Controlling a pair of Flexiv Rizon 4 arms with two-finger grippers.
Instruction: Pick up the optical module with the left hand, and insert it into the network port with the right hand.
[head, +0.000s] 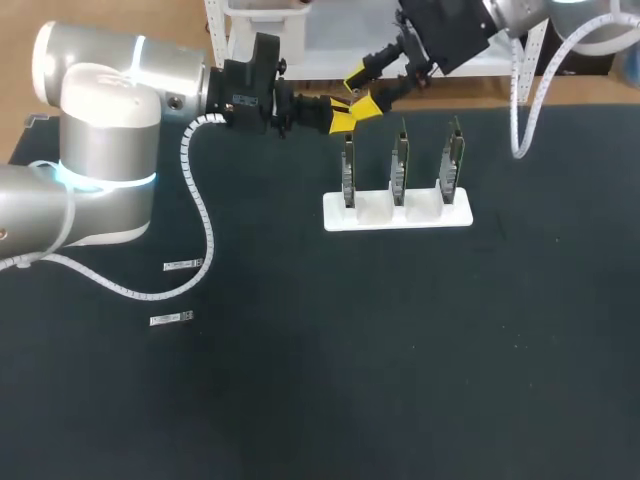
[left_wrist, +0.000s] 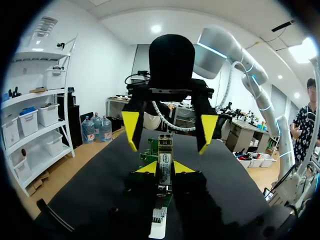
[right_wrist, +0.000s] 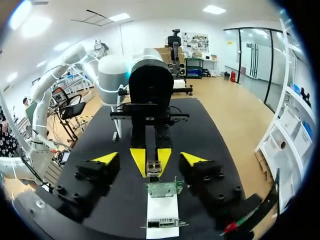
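Observation:
The optical module (left_wrist: 164, 159), a slim metal piece with a label, sticks out level from my left gripper (left_wrist: 165, 168), which is shut on it. In the head view my left gripper (head: 343, 120) hovers behind the white stand (head: 397, 213), with my right gripper (head: 363, 88) facing it from the back right. My right gripper (right_wrist: 149, 158) is open, its yellow tips on either side of the module's free end (right_wrist: 153, 169) without touching it. Three upright green network cards (head: 400, 160) sit in the stand.
Two small white labels (head: 183, 265) lie on the dark mat at the left. A white cable hangs down from my right arm at the back right (head: 520, 120). The stand with its cards lies below both grippers.

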